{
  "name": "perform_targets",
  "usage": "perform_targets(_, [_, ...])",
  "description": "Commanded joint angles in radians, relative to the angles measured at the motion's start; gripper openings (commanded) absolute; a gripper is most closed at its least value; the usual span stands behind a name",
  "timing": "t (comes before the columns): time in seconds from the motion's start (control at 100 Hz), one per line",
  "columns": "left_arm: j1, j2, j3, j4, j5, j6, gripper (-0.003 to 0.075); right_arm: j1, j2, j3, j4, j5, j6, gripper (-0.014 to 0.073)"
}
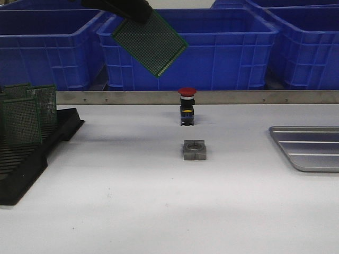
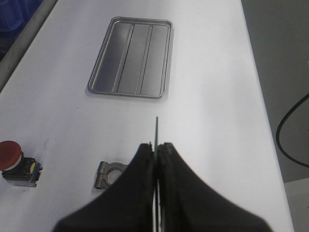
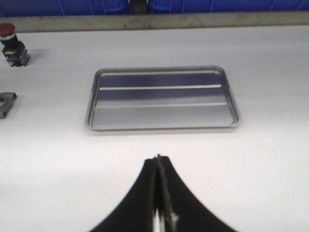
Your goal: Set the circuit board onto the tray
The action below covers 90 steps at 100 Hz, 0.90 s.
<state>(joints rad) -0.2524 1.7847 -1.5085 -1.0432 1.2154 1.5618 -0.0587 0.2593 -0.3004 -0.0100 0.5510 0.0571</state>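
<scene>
My left gripper (image 1: 139, 16) is shut on a green perforated circuit board (image 1: 150, 42) and holds it tilted, high above the table in front of the blue bins. In the left wrist view the board shows edge-on as a thin green line (image 2: 157, 133) between the shut fingers (image 2: 145, 164), with the left gripper (image 2: 157, 146) high over the table. The silver-grey ridged tray (image 1: 312, 151) lies empty at the table's right edge; it also shows in the left wrist view (image 2: 131, 58) and the right wrist view (image 3: 161, 99). My right gripper (image 3: 158, 158) is shut and empty, short of the tray.
A black slotted rack (image 1: 32, 153) at the left holds several more green boards (image 1: 21, 120). A red-capped push button (image 1: 187, 106) and a grey metal clamp block (image 1: 194, 150) stand mid-table. Blue plastic bins (image 1: 222, 47) line the back behind a metal rail.
</scene>
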Motion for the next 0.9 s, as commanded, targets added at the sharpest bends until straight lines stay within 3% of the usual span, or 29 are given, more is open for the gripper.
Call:
perform_targets(0.0, [-0.009, -0.053, -0.030, -0.078, 0.065, -0.008, -0.0020, -0.002, 0.121, -0.090, 0.057, -0.019, 0.001, -0.0113])
perform_targets(0.1, [-0.009, -0.053, -0.030, -0.078, 0.065, -0.008, -0.0020, -0.002, 0.242, -0.140, 0.145, -0.040, -0.024, -0.0101])
perform_targets(0.18, [-0.009, -0.053, -0.030, -0.078, 0.065, -0.008, -0.0020, 0.001, 0.328, -0.176, 0.232, -0.059, -0.119, -0.0048])
perform_targets(0.4, [-0.009, -0.053, -0.030, -0.078, 0.065, -0.008, -0.0020, 0.063, 0.543, -0.287, 0.581, -0.090, -0.459, 0.0283])
perform_targets(0.47, [-0.009, -0.053, -0.030, -0.078, 0.065, -0.008, -0.0020, 0.099, 0.607, -0.334, 0.695, -0.090, -0.616, 0.0351])
perform_targets(0.64, [-0.009, -0.053, -0.030, -0.078, 0.065, -0.008, -0.0020, 0.199, 0.757, -0.440, 0.965, -0.078, -0.989, 0.0366])
perform_targets(0.89, [-0.009, -0.053, -0.030, -0.078, 0.065, -0.008, -0.0020, 0.330, 0.984, -0.577, 1.372, -0.005, -1.709, 0.0365])
